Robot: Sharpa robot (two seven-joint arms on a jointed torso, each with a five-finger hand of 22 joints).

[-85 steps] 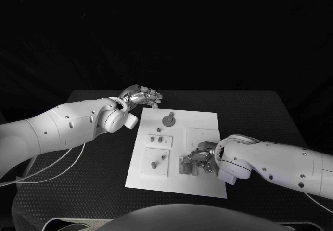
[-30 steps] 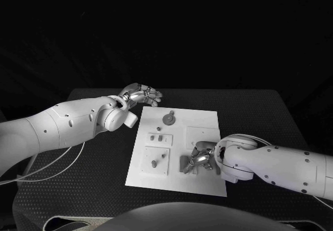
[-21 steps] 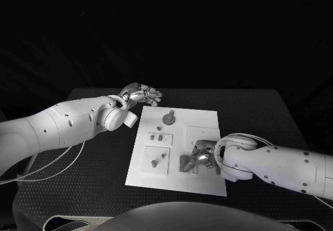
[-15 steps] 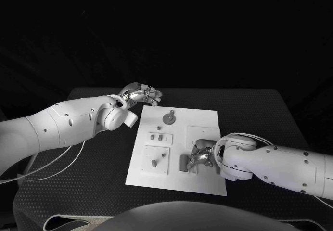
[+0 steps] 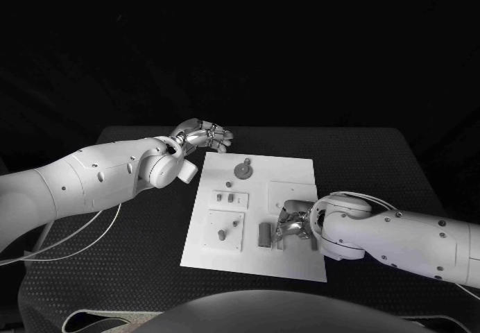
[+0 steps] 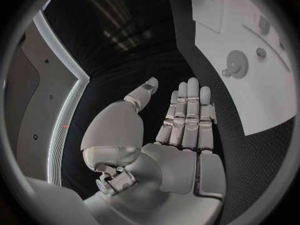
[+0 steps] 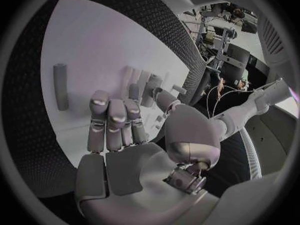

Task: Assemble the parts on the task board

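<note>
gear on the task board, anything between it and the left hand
Nothing lies between them. In the left wrist view, only bare white task board and black table separate the gear from the left hand.

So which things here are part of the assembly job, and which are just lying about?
Part of the job:
- white rectangular task board
- grey gear-shaped part on it
- grey bar-shaped part on it
- silver right hand over the board
- silver left hand, open beside the board

Just there:
- black textured table
</note>
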